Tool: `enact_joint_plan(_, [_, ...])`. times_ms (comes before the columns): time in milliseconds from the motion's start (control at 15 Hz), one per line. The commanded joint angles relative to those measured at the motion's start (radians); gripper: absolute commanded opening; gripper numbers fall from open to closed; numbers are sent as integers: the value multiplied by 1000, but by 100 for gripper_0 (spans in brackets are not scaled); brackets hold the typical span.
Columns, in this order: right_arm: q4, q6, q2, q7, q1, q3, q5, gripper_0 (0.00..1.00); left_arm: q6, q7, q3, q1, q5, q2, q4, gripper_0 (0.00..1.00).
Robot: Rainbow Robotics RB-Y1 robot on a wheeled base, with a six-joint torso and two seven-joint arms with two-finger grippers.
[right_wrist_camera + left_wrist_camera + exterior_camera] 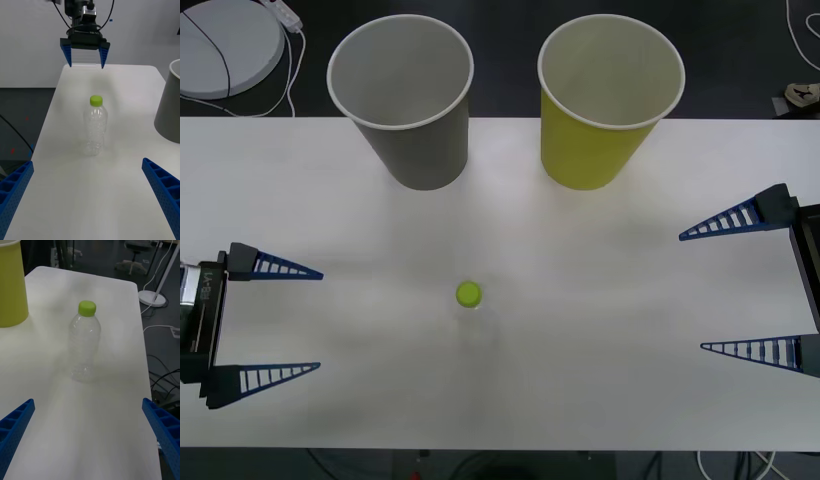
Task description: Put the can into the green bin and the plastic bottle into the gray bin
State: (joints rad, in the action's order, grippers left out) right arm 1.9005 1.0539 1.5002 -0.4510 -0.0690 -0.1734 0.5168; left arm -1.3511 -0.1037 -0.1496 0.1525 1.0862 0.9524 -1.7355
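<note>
The plastic bottle [469, 300] stands upright in the middle of the white table, clear and ribbed with a lime-green cap; it also appears as the bottle [95, 127] and the bottle [84, 345]. Behind it stand the gray bin [420, 150] at back left and the green bin [585, 150] at back right. My left gripper [319, 320] is open at the table's left edge. My right gripper [692, 292] is open at the right edge. Both are well apart from the bottle. The can is out of view.
The table [600, 400] has free room all around the bottle. A white round base [225, 45] with a cable lies on the dark floor beyond the back left corner. More cables [161, 375] lie off the table's side.
</note>
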Motion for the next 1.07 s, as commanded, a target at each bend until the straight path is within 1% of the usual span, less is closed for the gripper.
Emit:
enact_joint_plan(67, [0, 0, 0, 0, 0, 0, 0, 100, 18, -11, 41, -13, 1, -3, 1, 100])
enact_joint_plan(267, [0, 0, 0, 0, 0, 0, 0, 100, 56, -22, 81, -27, 4, -12, 1, 100])
enact_joint_plan(533, [0, 0, 0, 0, 0, 0, 0, 100, 66, -25, 84, -45, 78, -92, 1, 100])
enact_joint_plan(733, [0, 0, 0, 0, 0, 0, 0, 100, 66, -24, 88, -54, 116, -144, 1, 100])
enact_joint_plan(1067, [0, 0, 0, 0, 0, 0, 0, 100, 115, -30, 150, -60, 139, -179, -1, 100])
